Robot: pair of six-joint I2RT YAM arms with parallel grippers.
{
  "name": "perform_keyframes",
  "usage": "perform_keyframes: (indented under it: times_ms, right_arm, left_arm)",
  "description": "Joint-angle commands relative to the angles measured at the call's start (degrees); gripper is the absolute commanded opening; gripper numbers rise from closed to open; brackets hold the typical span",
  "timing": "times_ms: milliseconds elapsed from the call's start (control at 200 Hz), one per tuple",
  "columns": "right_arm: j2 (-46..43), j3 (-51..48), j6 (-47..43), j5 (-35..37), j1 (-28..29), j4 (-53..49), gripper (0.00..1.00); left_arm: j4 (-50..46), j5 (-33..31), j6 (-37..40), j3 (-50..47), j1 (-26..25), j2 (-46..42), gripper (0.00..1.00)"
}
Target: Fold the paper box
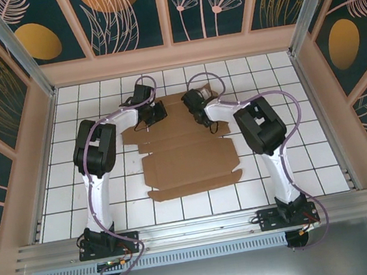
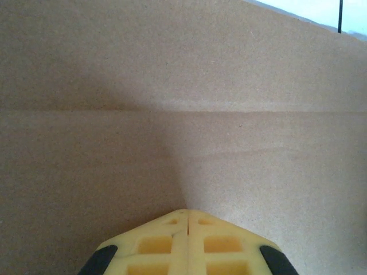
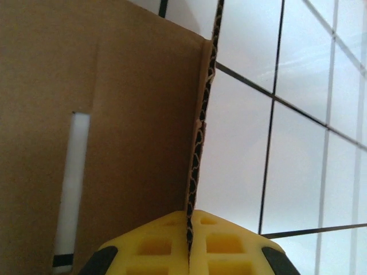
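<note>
A white tiled table (image 1: 61,197) sits inside floral wall panels (image 1: 124,15). The paper box (image 1: 187,164) lies mostly flat at its middle. At the box's far edge, the left gripper (image 2: 188,216) has its 2 fingers pressed together facing cardboard, and the right gripper (image 3: 190,220) pinches the box's corrugated edge.
</note>
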Motion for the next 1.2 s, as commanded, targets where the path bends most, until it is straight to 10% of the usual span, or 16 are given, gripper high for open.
perform_keyframes:
  times_ms: [0, 160, 275, 475, 1191]
  right_arm:
    - [-2.3, 1.1, 0.4, -1.7, 0.2, 3.0, 0.0]
    - [-14.5, -4.2, 11.2, -23.7, -8.4, 3.6, 0.52]
    - [-24.6, -13.2, 19.4, -41.5, -15.8, 8.7, 0.61]
    - [-30.9, -25.7, 25.9, -63.1, -22.3, 14.1, 0.64]
    - [-23.9, -32.2, 30.1, -77.1, -22.0, 20.5, 0.51]
  left_arm:
    - [-5.3, -1.6, -0.2, -2.0, 0.0, 2.2, 0.03]
    - [-5.3, -1.5, -0.5, -2.1, 0.0, 2.1, 0.03]
    - [-4.9, -0.6, -1.0, -2.3, 0.1, 2.2, 0.03]
    - [-4.4, 0.2, -1.5, -2.4, 0.3, 2.4, 0.03]
    - [-3.9, 0.3, -1.9, -3.3, 0.3, 2.7, 0.03]
